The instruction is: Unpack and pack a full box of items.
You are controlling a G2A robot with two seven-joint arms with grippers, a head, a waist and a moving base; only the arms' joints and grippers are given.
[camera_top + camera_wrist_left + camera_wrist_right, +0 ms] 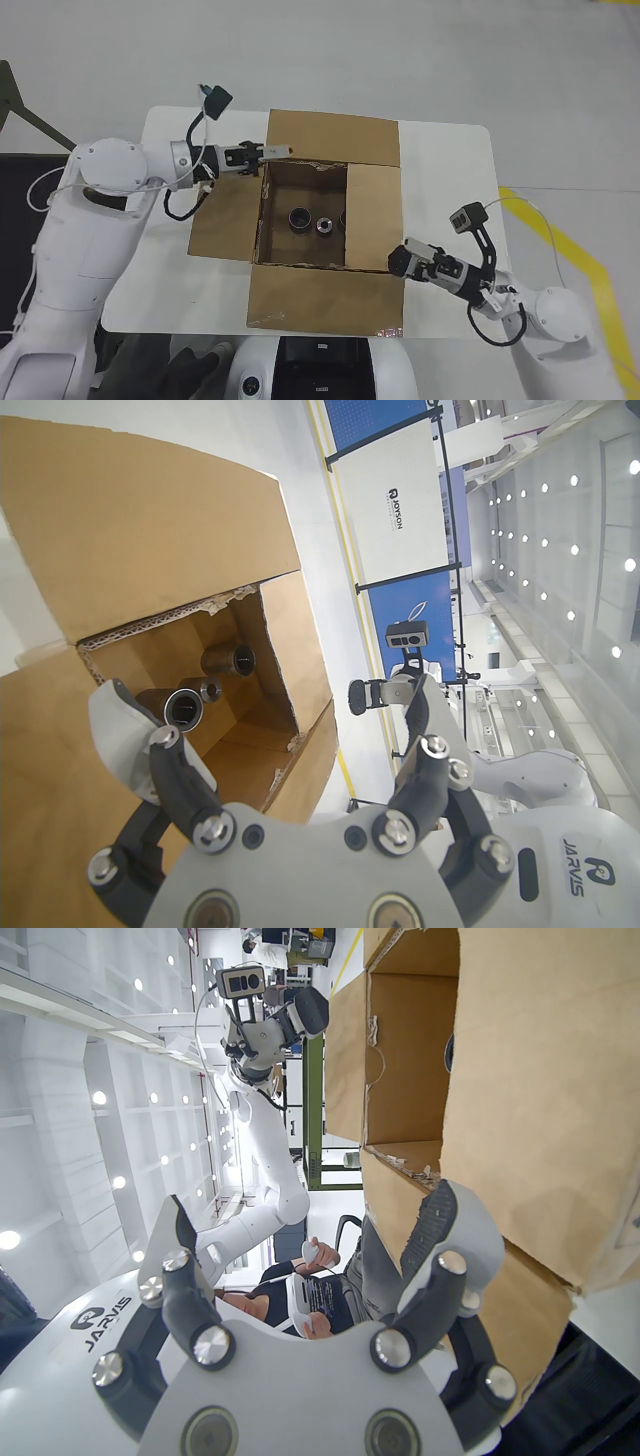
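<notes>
An open cardboard box (pixel 333 137) stands mid-table with the right flap lying inward over part of the opening and the other flaps folded out. On its floor stand a dark metal cylinder (pixel 300 217), a smaller metal ring (pixel 324 226) and a third cylinder (pixel 343 217) half hidden by the right flap. The left wrist view shows the same three: cylinder (pixel 180 707), ring (pixel 207 689), cylinder (pixel 229 660). My left gripper (pixel 283 150) (pixel 270 720) hangs open over the box's far left corner, one finger (pixel 120 710) above the left flap. My right gripper (pixel 397 260) (pixel 307 1228) is open at the near right corner, one finger (pixel 440 1218) beside the flap's edge.
The white table (pixel 450 160) has bare strips left and right of the box flaps. The near flap (pixel 325 298) reaches almost to the table's front edge. Each wrist view shows the other arm's gripper farther off, across the box.
</notes>
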